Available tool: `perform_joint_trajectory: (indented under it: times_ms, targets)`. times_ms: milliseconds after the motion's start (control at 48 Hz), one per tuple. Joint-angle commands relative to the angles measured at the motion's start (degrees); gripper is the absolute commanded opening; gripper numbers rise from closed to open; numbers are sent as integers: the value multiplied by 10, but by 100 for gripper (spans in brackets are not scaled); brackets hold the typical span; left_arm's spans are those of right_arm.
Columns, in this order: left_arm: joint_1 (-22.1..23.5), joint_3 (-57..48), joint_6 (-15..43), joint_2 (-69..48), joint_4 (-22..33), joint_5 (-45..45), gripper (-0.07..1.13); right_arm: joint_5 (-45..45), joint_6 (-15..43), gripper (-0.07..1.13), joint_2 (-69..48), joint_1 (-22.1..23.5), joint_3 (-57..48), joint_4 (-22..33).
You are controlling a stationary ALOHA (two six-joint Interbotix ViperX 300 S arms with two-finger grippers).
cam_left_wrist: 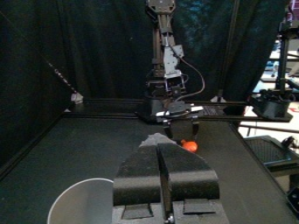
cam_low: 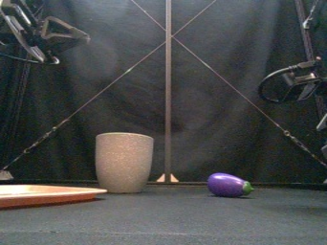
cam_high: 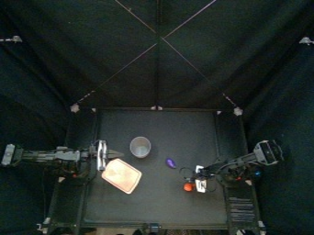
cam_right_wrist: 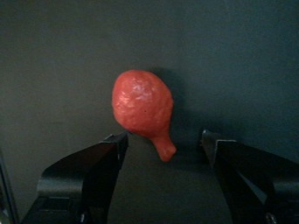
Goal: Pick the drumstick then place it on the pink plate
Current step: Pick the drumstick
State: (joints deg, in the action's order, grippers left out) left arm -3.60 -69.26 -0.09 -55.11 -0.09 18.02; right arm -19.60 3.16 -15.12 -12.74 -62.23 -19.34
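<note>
R gripper [cam_right_wrist: 163, 136] is low over the table [cam_high: 160, 128] on my right-front side, jaws spread wide and holding nothing. In the R wrist cam the orange-red drumstick [cam_right_wrist: 142, 101] lies on the tabletop straight ahead of the opening. Its fat end is past the fingertips and its thin end points back in between the two jaws. Neither jaw touches it, with a clear gap on both sides. From the top cam the drumstick [cam_high: 188, 185] sits toward the front of the table, right of centre and just beside the R gripper's tip.

Pink plate [cam_high: 123, 174] lies flat on the left-front part of the table, well apart from the drumstick, nothing on it. The front cam only catches its edge [cam_low: 45, 194] at lower left.

Grey cup [cam_high: 140, 145] stands upright behind the plate, near mid-table, mouth up. Purple eggplant toy [cam_high: 171, 163] lies between the cup and the drumstick, touching neither. Front cam shows the cup [cam_low: 124, 163] left of the eggplant [cam_low: 230, 185]. I can't see the drumstick from that cam.

L gripper [cam_left_wrist: 159, 143] hangs at the table's left edge beside the plate, jaws pressed together w/ just a thin seam, nothing in them. Its cam looks across the table at the drumstick [cam_left_wrist: 187, 146], with the cup's rim [cam_left_wrist: 82, 199] at the near corner.
</note>
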Motion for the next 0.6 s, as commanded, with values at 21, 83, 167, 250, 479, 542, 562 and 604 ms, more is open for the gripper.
perform_joint_trajectory:
  times_ms: [21,83,167,250,479,542,562,604]
  targets:
    - [-2,7,0,3,0,5,13,4,-1,98,6,-4,12,1]
    - [-2,5,0,3,0,5,13,6,-1,96,12,-7,13,1]
    - [-2,4,-1,3,0,5,13,10,0,92,19,-10,14,2]
    - [-2,4,-1,3,0,5,13,17,0,86,25,-13,16,0]
    - [-2,1,-1,3,7,5,13,21,-1,63,48,-24,23,-4]
    - [-2,-1,-1,3,11,5,13,21,-1,57,52,-26,26,-4]
    - [-2,-1,-1,3,11,5,13,21,-1,55,53,-28,28,-4]
    - [-2,-3,-1,3,12,6,13,21,-1,51,53,-29,31,-3]
